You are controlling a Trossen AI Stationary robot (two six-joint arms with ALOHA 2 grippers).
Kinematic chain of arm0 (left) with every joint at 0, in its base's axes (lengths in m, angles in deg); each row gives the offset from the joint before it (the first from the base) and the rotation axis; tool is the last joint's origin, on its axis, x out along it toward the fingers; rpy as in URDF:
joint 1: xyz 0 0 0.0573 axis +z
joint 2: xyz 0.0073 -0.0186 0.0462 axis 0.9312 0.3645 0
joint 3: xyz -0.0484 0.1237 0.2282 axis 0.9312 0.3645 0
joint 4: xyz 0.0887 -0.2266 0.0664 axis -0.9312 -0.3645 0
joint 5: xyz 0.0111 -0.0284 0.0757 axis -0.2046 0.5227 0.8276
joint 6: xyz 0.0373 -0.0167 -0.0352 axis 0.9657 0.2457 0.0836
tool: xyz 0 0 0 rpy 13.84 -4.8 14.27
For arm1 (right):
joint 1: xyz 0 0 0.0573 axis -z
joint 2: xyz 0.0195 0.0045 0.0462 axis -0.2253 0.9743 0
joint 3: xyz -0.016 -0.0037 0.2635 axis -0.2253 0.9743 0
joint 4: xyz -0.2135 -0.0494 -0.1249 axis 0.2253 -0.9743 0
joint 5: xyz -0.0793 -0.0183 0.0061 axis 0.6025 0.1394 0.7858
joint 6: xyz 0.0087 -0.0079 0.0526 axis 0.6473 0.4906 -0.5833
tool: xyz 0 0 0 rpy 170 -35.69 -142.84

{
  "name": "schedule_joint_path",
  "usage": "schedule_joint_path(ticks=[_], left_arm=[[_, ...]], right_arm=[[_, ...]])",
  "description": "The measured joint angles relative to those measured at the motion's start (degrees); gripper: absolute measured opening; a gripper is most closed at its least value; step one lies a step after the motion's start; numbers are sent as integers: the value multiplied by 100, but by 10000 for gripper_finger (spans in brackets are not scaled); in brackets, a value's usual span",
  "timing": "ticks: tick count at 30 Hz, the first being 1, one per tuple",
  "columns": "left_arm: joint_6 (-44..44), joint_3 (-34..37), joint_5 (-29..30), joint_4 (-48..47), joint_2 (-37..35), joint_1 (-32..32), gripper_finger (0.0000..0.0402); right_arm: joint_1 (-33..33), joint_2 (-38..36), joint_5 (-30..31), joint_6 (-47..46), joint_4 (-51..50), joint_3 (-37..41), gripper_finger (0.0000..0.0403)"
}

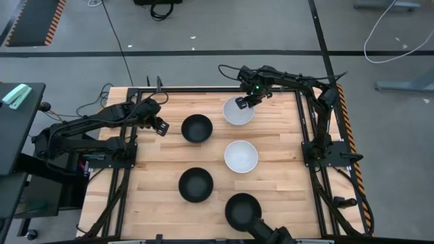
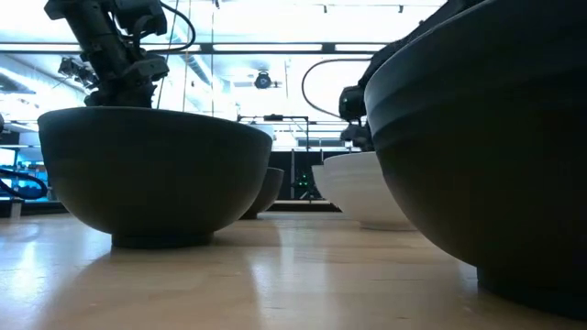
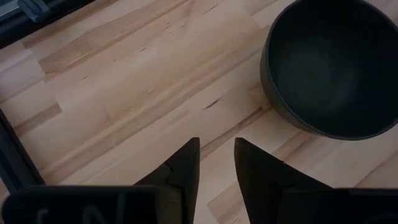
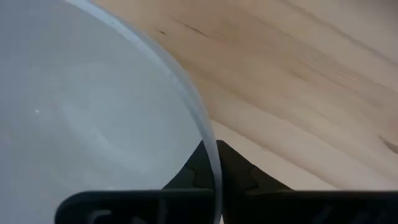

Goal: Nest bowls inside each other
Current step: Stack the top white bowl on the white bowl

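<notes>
Five bowls show in the high view. One black bowl (image 1: 196, 128) sits in the far middle of the table, a second black bowl (image 1: 196, 184) near the middle, and a third black bowl (image 1: 243, 211) at the near edge. A white bowl (image 1: 241, 156) rests on its base at centre right. My right gripper (image 1: 241, 104) is shut on the far white bowl (image 1: 238, 112). My left gripper (image 3: 216, 146) is narrowly open above bare wood, left of the far black bowl (image 3: 329, 65), touching nothing. My right gripper pinches the far white bowl by its rim (image 4: 208, 140), at the bowl's far right side. One finger (image 4: 186, 177) is inside the bowl and the other finger (image 4: 242, 171) outside. The fingers come from above, slanting down. Whether the bowl is lifted clear I cannot tell.
The wooden table (image 1: 271, 196) is framed by black rails (image 1: 308, 129) on its left and right sides. Bare wood lies along the left side and between the bowls. In the low view the nearest black bowl (image 2: 495, 137) fills the right of the picture.
</notes>
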Motion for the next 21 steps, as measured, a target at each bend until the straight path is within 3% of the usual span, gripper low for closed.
schedule_joint_path(ticks=[12,21], left_arm=[[9,0,0,2,0,-11,107],[13,0,0,25,0,-11,107]], right_arm=[[-164,-1633,133,-13,-530,0,2],[-1126,-2950,627,-997,-1482,-2,2]])
